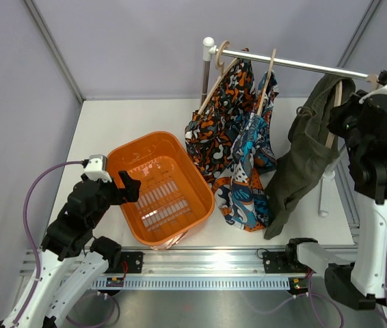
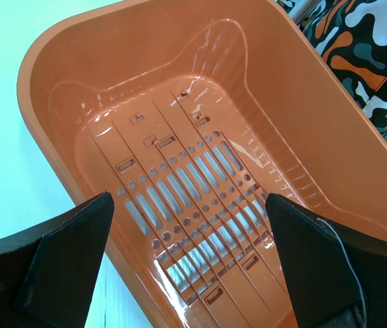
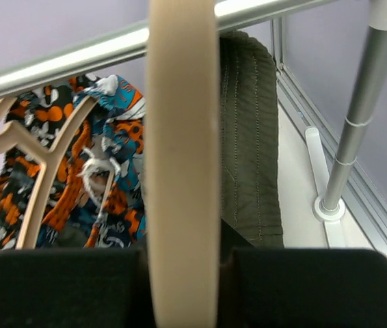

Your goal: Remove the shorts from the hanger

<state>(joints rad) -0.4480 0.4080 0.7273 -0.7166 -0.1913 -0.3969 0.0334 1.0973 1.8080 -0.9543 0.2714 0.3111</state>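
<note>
Three shorts hang on wooden hangers from a metal rail (image 1: pixel 303 65): orange-black-white blotch shorts (image 1: pixel 214 130) on the left, blue-orange-white swirl shorts (image 1: pixel 251 178) in the middle, dark olive-green shorts (image 1: pixel 303 157) on the right. My right gripper (image 1: pixel 340 119) is up at the rail, shut on the olive shorts' hanger (image 3: pixel 180 171), which runs between its fingers (image 3: pixel 57 287). The olive cloth (image 3: pixel 248 137) hangs just behind. My left gripper (image 2: pixel 190 232) is open and empty over the orange basket (image 2: pixel 43 102).
The orange basket (image 1: pixel 122 154) sits left of the hanging shorts, its slotted floor bare. The rail's right stand pole (image 3: pixel 361 116) and its foot stand beside my right arm. The blotch shorts (image 2: pixel 371 48) hang close to the basket's far right rim.
</note>
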